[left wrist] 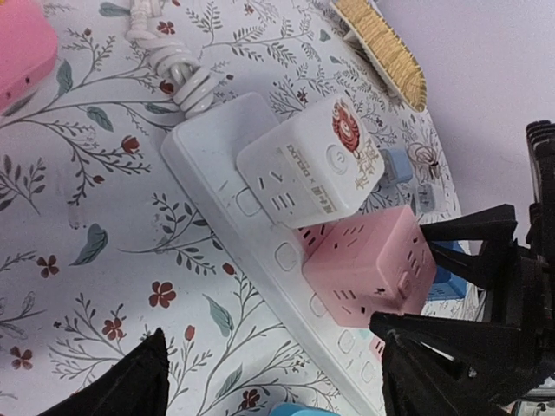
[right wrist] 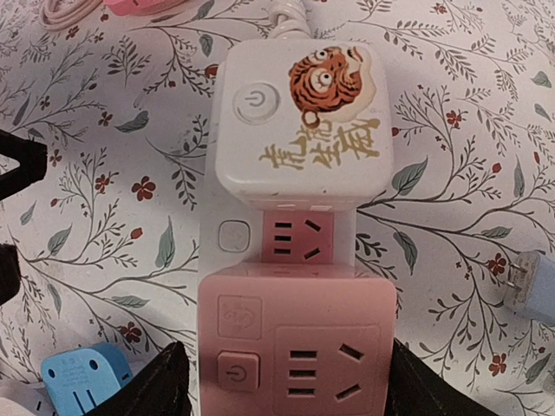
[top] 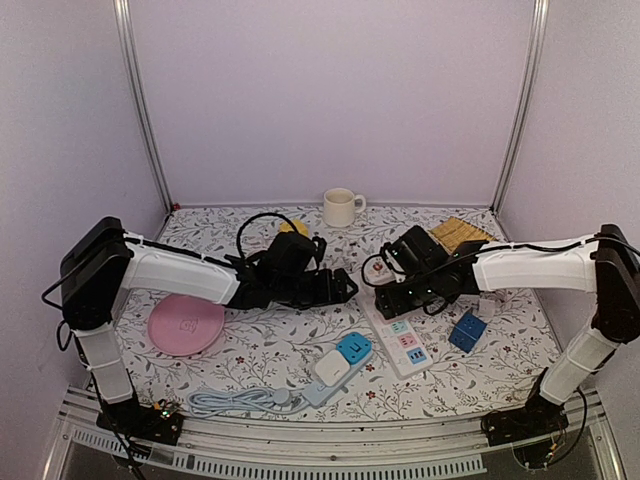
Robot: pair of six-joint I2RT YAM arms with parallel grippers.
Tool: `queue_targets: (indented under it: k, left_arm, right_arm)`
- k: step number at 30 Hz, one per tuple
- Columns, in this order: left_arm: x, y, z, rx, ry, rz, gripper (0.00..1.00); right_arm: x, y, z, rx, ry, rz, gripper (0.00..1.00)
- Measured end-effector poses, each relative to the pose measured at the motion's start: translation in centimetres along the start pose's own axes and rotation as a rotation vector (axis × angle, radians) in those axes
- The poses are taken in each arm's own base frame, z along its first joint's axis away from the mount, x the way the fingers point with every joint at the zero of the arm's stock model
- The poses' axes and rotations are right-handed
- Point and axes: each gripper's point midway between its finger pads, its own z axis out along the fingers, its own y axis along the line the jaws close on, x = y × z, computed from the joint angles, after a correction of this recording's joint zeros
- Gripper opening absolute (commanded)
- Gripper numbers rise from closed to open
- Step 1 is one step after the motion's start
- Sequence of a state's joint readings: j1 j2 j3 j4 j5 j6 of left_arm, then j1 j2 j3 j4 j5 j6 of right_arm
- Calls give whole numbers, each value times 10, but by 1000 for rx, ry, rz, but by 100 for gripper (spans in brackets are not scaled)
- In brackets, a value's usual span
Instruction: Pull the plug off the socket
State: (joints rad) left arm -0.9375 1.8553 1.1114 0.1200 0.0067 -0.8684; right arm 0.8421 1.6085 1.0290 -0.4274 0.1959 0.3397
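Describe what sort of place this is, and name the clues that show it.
Probably a robot test booth: plain walls and metal rails enclose a floral-covered table, a left arm and right arm are mounted at its near edge, and a mug and power strip sit as props.

From above, the right gripper (top: 398, 298) covers the middle of the power strip (top: 405, 345) and the pink adapter (right wrist: 295, 347) on it — neither shows there. The right wrist view cuts the pink adapter and both fingers (right wrist: 165, 390) at the bottom edge, so whether the pads touch its sides can't be told. The left wrist view crops a pink object (left wrist: 22, 43) at the corner, too little to name — the strip runs off the bottom edge.
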Motion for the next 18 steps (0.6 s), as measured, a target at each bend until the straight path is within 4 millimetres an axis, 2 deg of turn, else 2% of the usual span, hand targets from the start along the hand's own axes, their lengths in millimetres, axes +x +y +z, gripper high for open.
queue_targets:
  k: [4, 8, 13, 18]
  left_arm:
    - [-7, -1, 0, 25, -1, -10, 85]
    - [-20, -9, 2, 54, -12, -16, 85]
    - [-38, -24, 14, 91, -27, -13, 85]
    - [-39, -19, 32, 77, -15, -8, 85]
  right_arm:
    - [1, -2, 6, 27, 17, -7, 63]
    - [-3, -1, 8, 39, 19, -5, 51]
    - [-3, 5, 8, 35, 19, -15, 40]
    - [2, 15, 6, 27, 19, -22, 33]
